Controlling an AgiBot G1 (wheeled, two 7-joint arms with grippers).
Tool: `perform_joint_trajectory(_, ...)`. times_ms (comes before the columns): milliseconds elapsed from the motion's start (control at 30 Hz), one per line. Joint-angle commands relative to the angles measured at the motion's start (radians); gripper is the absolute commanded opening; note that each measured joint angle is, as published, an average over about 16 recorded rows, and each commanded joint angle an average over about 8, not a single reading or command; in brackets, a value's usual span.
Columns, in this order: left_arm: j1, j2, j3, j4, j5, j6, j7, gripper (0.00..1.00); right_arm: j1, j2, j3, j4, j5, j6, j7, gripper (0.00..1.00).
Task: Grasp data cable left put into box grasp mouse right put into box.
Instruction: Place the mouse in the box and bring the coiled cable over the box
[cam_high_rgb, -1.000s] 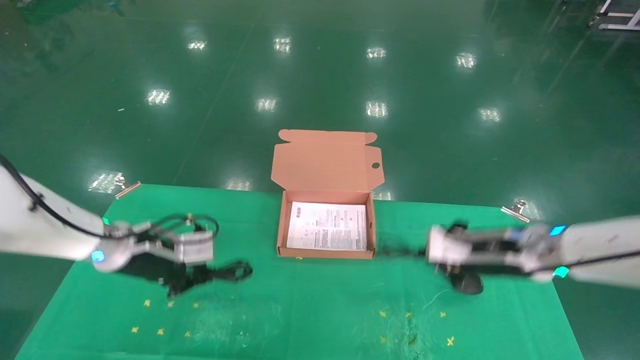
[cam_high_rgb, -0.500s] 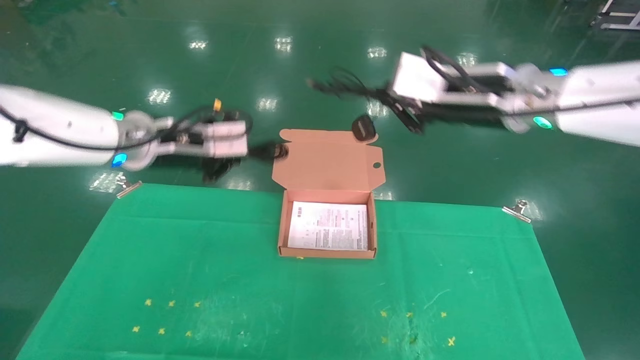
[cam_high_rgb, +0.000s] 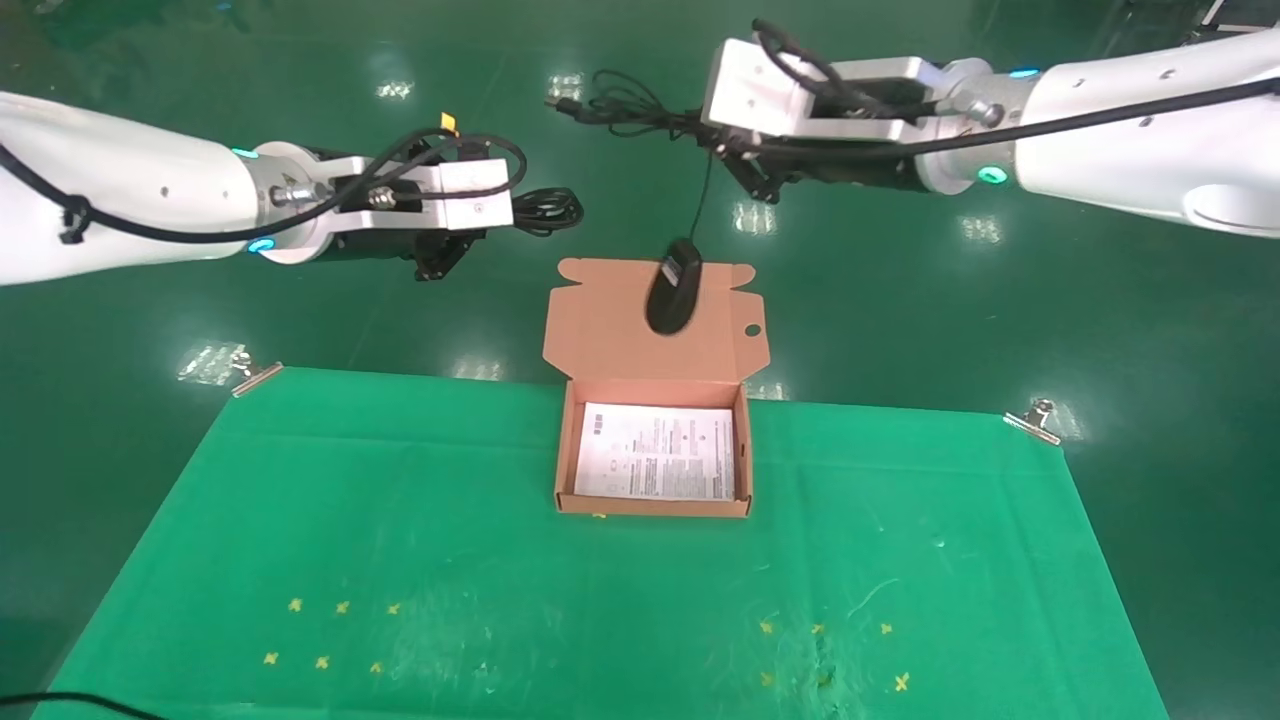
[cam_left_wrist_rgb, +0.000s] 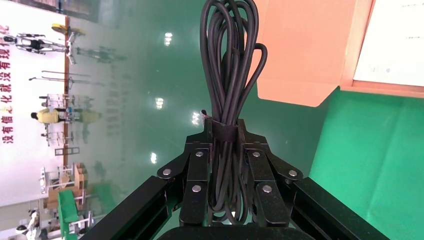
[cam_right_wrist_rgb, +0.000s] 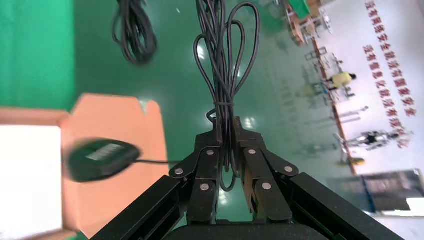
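**Aloft: two loads above one open box**

Item, left claw (cam_left_wrist_rgb: 227, 195): raised above the floor beyond the bench's (cam_high_rgb: 300, 500) far edge, to the left of the box lid. Fingers closed tight on the data cable (cam_left_wrist_rgb: 227, 90), gripped at its banded waist. The bundle's long axis runs straight out along the claw, its free loops pointing rightward toward the lid.

Item, box (cam_high_rgb: 563, 450): open at the far middle of the bench, lid (cam_high_rgb: 610, 330) standing up behind it, white printed sheet (cam_high_rgb: 655, 452) lying flat inside. It lies below both claws and nearer the robot than either.

Item, mouse (cam_high_rgb: 673, 290): not gripped by its body. It hangs on its own cord (cam_high_rgb: 703, 200), dangling in front of the upright lid, above and behind the box cavity.

Item, right claw (cam_right_wrist_rgb: 226, 192): raised high, right of the box and farther back. Fingers closed on the gathered coil of the mouse cord, loops fanning out past the fingertips.

Judgement: each load must travel inward and down. The mouse appears closest to the opening, though a hanging weight may swing and catch the lid.
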Motion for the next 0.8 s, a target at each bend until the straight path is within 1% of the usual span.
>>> perform_joint_trajectory(33,0.000,-0.002,0.000,-0.004,0.003,-0.001,-0.003,0.00,0.002,-0.009,0.001,-0.002,0.006,-0.001,-0.007,0.00)
perform_joint_trajectory(167,0.004,-0.029,0.007,-0.009,0.024,0.020,-0.010,0.00,-0.015,-0.030,-0.003,-0.016,0.009,0.007,-0.020,0.00)
perform_joint_trajectory(300,0.009,-0.059,0.015,-0.030,0.060,0.047,-0.038,0.00,-0.026,-0.057,-0.013,-0.062,0.000,0.026,-0.052,0.00)
perform_joint_trajectory(533,0.031,-0.107,0.031,-0.092,0.135,0.125,-0.133,0.00,-0.060,-0.102,-0.035,-0.153,-0.012,0.037,-0.114,0.00)
perform_joint_trajectory(800,0.046,-0.142,0.042,-0.172,0.199,0.219,-0.243,0.00,-0.116,-0.147,-0.043,-0.189,0.013,0.030,-0.131,0.00)
